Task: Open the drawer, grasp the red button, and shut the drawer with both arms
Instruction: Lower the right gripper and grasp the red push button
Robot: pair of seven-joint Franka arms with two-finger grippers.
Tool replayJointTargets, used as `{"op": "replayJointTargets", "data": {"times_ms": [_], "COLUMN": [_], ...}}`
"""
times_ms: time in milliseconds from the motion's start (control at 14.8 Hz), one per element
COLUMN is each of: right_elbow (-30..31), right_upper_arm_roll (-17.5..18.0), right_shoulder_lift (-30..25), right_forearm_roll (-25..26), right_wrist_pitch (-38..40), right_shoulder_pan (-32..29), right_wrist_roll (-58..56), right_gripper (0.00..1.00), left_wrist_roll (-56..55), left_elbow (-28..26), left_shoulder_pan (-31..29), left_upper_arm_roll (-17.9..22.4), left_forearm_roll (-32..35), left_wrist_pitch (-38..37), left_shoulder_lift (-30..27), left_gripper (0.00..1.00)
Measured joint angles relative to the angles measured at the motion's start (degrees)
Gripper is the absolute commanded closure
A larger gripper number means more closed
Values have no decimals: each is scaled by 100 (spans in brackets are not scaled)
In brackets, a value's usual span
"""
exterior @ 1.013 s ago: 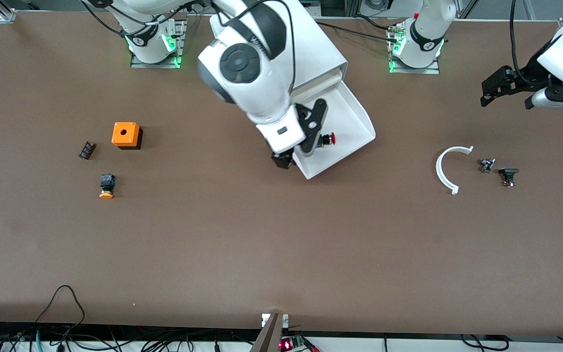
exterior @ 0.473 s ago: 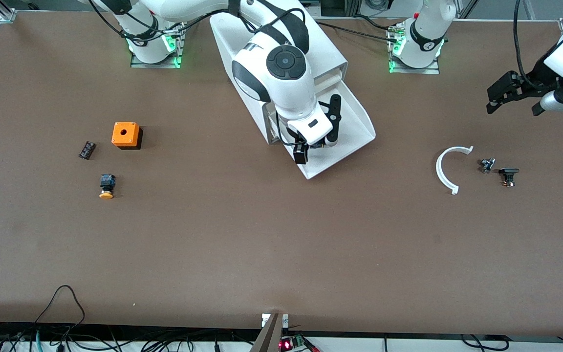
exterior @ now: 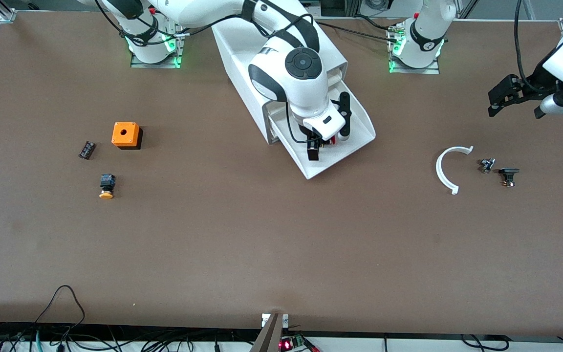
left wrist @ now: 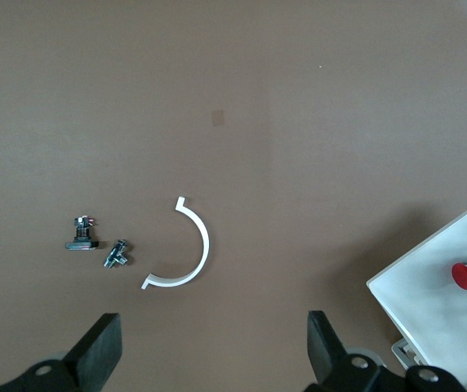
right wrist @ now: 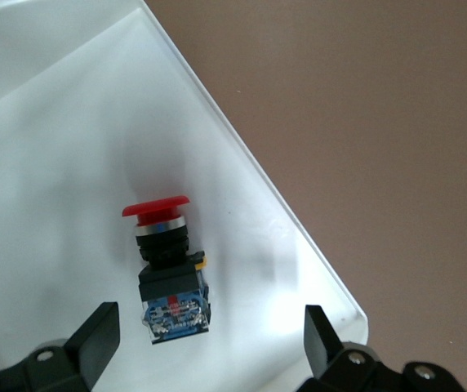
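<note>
The white cabinet [exterior: 242, 54] stands between the arm bases, with an upper drawer [exterior: 357, 124] pulled out toward the front camera. The red-capped button [right wrist: 164, 261] lies on its side on the drawer floor [right wrist: 54, 122]; a bit of its red shows under my right hand [exterior: 333, 141]. My right gripper [exterior: 329, 134] hangs open just above it, and the button's dark body sits between the fingers in the right wrist view [right wrist: 207, 343], touching neither. My left gripper [exterior: 514, 110] is open and empty, up in the air at the left arm's end, also in its wrist view [left wrist: 209, 359].
A white arc piece [exterior: 445, 168] and two small dark parts [exterior: 487, 165] [exterior: 508, 176] lie toward the left arm's end. An orange cube [exterior: 126, 134], a yellow-capped button [exterior: 107, 187] and a small black part [exterior: 86, 149] lie toward the right arm's end.
My right gripper has moved from the drawer's front corner to over the button inside the drawer, and has turned. My left gripper has drifted slightly and stays open.
</note>
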State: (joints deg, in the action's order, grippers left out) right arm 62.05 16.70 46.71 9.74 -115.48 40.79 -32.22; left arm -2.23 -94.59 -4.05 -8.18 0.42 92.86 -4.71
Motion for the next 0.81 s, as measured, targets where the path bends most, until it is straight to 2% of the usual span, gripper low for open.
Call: {"op": "replayJointTargets", "data": {"times_ms": [810], "right_elbow": [2], "right_upper_arm_roll": [-1], "right_shoulder_lift": [263], "right_forearm_roll": [139], "right_wrist_pitch": [28], "right_shoulder_pan": [140], "right_wrist_roll": [0], "right_gripper": [0], "left_wrist_roll": [0], "left_elbow": [0], "left_shoulder_pan": [15], "left_upper_arm_roll": [1], "left_forearm_roll": [0], "left_wrist_pitch": [0], "left_shoulder_lift": [0], "left_gripper": [0]}}
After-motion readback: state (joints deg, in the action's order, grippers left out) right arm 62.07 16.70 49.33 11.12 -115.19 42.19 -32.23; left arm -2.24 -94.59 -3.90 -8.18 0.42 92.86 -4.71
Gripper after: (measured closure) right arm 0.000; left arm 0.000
